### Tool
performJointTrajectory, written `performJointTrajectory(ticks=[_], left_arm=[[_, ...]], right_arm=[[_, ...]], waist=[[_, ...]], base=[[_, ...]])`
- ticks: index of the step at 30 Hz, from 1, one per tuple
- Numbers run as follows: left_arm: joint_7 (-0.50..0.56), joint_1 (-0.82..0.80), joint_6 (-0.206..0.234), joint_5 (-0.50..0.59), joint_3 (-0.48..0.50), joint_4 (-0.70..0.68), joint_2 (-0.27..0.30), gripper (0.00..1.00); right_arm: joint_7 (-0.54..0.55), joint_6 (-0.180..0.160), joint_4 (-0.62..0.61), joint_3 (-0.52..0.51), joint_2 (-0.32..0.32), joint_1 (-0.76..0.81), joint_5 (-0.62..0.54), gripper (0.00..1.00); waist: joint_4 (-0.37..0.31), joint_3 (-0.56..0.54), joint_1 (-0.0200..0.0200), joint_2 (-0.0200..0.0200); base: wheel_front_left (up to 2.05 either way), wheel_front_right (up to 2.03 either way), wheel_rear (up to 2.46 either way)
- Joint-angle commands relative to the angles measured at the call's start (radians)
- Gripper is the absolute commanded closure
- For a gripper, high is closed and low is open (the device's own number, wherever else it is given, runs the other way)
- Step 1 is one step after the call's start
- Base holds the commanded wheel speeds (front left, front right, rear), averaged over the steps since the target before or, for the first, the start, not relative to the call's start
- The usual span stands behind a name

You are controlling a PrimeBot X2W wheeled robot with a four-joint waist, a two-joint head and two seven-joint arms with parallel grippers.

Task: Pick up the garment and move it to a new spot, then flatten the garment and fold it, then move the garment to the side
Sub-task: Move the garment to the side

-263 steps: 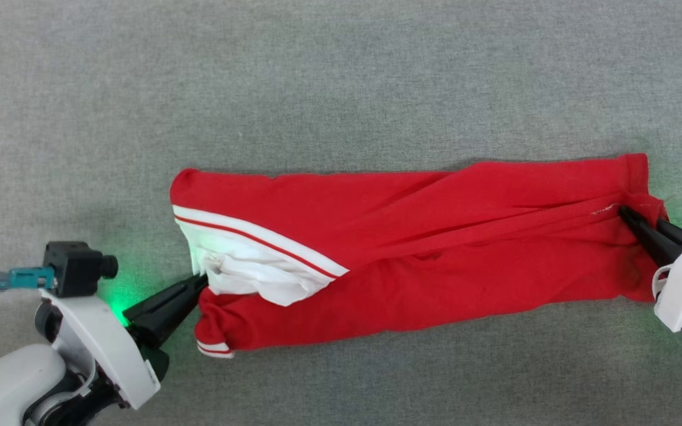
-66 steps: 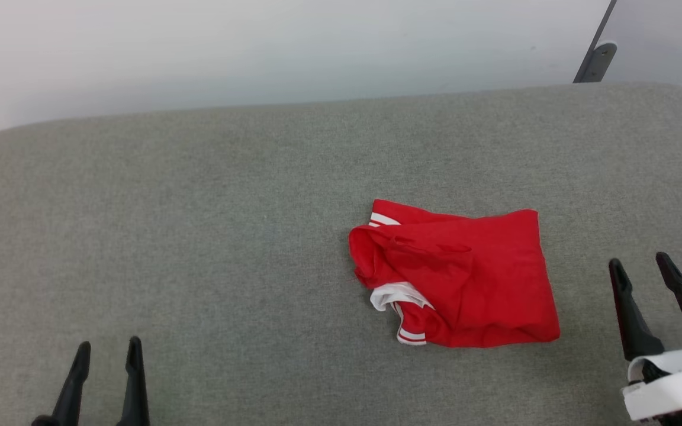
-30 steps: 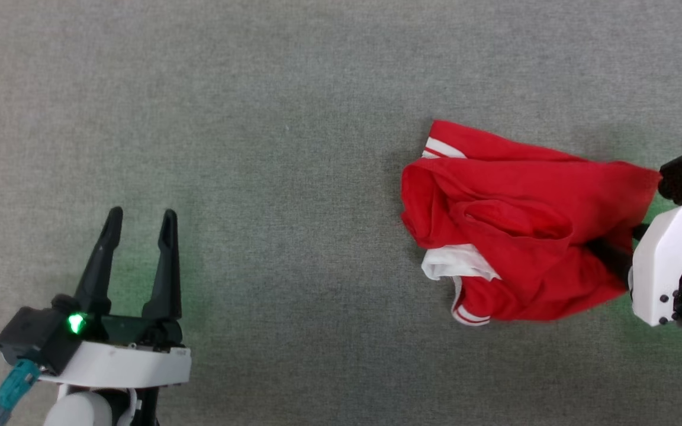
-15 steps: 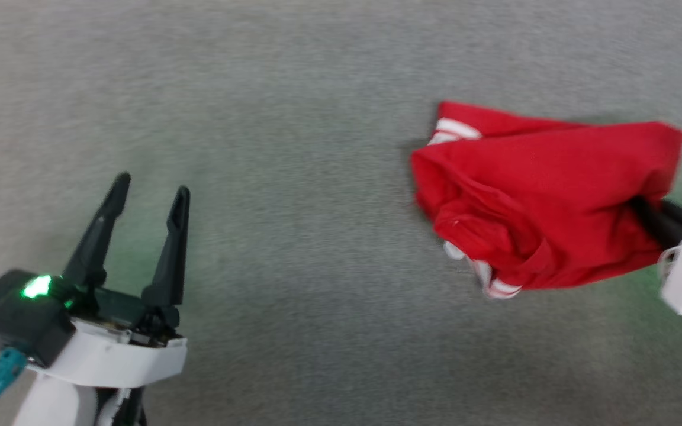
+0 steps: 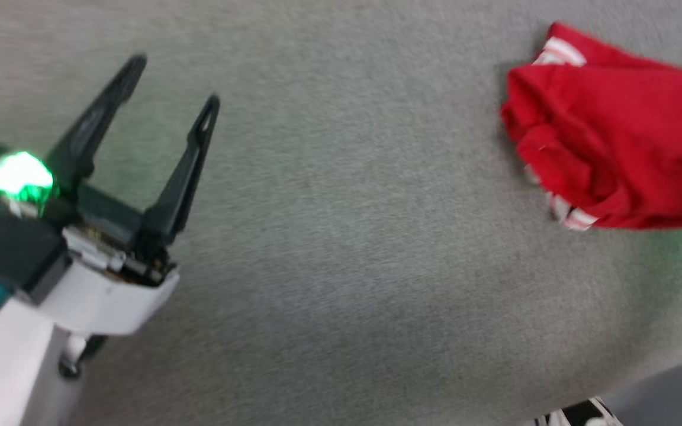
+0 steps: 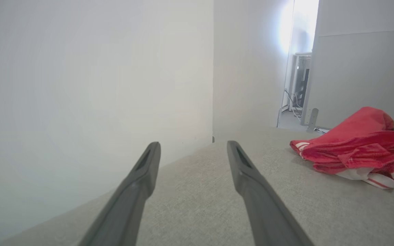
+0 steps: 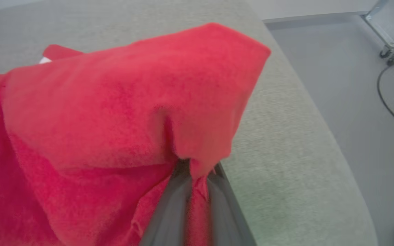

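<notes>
The right claw (image 7: 198, 172) is pressed narrow on a red fold of the garment (image 5: 613, 148). The garment hangs bunched from this grip at the right part of the grey counter (image 5: 347, 248), and its striped lower part lies on the surface. In the right wrist view the rounded counter edge runs just beside the grip, with grey floor (image 7: 337, 68) beyond it. The left claw (image 5: 175, 80) stands wide with nothing between its fingers, well apart from the garment, and a broad bare stretch of counter lies between them.
</notes>
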Motion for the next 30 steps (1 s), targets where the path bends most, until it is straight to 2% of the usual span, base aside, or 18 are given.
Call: performJointTrajectory(ticks=[1,7,13,16,21,25,30], left_arm=[[0.001,-0.061,-0.002,0.010,-0.024,0.011,0.023,0.00],[0.001,-0.191,-0.002,0.002,-0.079,0.050,0.094,0.00],[0.001,-0.260,-0.002,-0.013,-0.093,0.058,0.145,0.00],[0.001,-0.279,-0.002,-0.009,-0.099,0.051,0.164,0.00],[0.001,-0.330,-0.002,-0.008,-0.123,0.036,0.197,0.00],[0.001,-0.360,-0.002,-0.009,-0.126,0.024,0.205,0.00],[0.001,-0.371,-0.002,-0.005,-0.120,0.018,0.215,0.00]], right_arm=[[-0.029,-0.002,0.034,-0.018,0.007,-0.041,-0.013,1.00],[-0.118,-0.002,0.182,-0.045,0.009,-0.175,-0.056,1.00],[-0.193,-0.002,0.336,-0.053,-0.021,-0.317,-0.119,1.00],[-0.215,-0.002,0.378,-0.056,-0.037,-0.363,-0.138,1.00],[-0.234,-0.002,0.483,0.006,-0.100,-0.447,-0.208,1.00],[-0.264,-0.002,0.565,0.003,-0.127,-0.508,-0.239,1.00],[-0.324,-0.002,0.649,0.002,-0.120,-0.563,-0.258,1.00]], waist=[[-0.086,0.091,0.0000,0.0000],[-0.119,0.146,0.0000,0.0000],[-0.116,0.176,0.0000,0.0000],[-0.109,0.185,0.0000,0.0000],[-0.084,0.207,0.0000,0.0000],[-0.070,0.218,0.0000,0.0000],[-0.065,0.226,0.0000,0.0000]], base=[[0.00,0.00,0.00],[0.00,0.00,0.00],[0.00,0.00,0.00],[0.00,0.00,0.00],[0.00,0.00,0.00],[0.00,0.00,0.00],[0.00,0.00,0.00]])
